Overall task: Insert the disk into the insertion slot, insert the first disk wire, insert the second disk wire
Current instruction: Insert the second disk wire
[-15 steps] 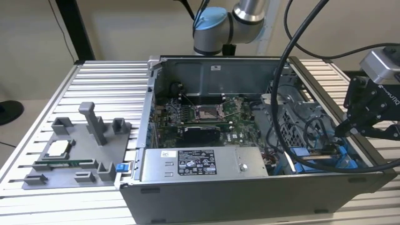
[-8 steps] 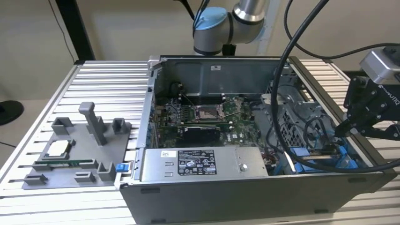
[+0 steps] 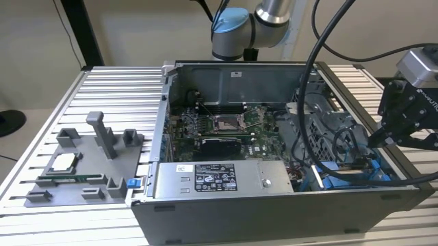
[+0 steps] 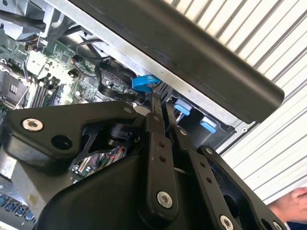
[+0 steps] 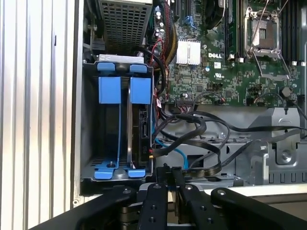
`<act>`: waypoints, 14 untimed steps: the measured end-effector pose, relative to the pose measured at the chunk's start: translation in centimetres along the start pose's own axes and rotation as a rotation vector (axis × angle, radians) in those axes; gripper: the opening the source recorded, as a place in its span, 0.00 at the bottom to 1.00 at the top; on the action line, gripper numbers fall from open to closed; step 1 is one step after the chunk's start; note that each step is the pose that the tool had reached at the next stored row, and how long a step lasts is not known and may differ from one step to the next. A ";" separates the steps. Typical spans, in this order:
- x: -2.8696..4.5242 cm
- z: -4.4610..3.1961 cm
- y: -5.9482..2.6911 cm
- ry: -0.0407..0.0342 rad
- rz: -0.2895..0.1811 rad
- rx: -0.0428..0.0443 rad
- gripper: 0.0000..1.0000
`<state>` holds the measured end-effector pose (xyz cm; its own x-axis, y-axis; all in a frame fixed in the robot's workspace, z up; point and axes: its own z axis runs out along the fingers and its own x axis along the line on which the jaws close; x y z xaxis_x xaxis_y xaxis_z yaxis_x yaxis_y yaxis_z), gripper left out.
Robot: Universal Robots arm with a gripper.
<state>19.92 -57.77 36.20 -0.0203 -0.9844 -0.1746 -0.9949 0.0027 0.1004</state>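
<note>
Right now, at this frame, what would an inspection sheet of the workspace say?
Surface: slatted metal table under the open computer case.
Job's things: disk appears seated edge-on in the insertion slot.
Clutter: grey fixture tray with small parts, on the exterior view's left.
Grippers: gripper low at the case wall, next to the slot.
Cables: black cables and a blue cable run beside the slot.
Surroundings: a person's hand by the table in the second wrist view.
</note>
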 end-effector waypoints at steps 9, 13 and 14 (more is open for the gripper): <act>-0.26 -1.47 0.48 0.0000 0.000 0.0002 0.00; -0.32 -1.78 0.88 -0.0001 0.000 0.0008 0.00; -0.33 -1.82 1.00 -0.0002 0.000 0.0010 0.00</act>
<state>19.12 -57.77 38.14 -0.0200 -0.9844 -0.1748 -0.9950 0.0026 0.0994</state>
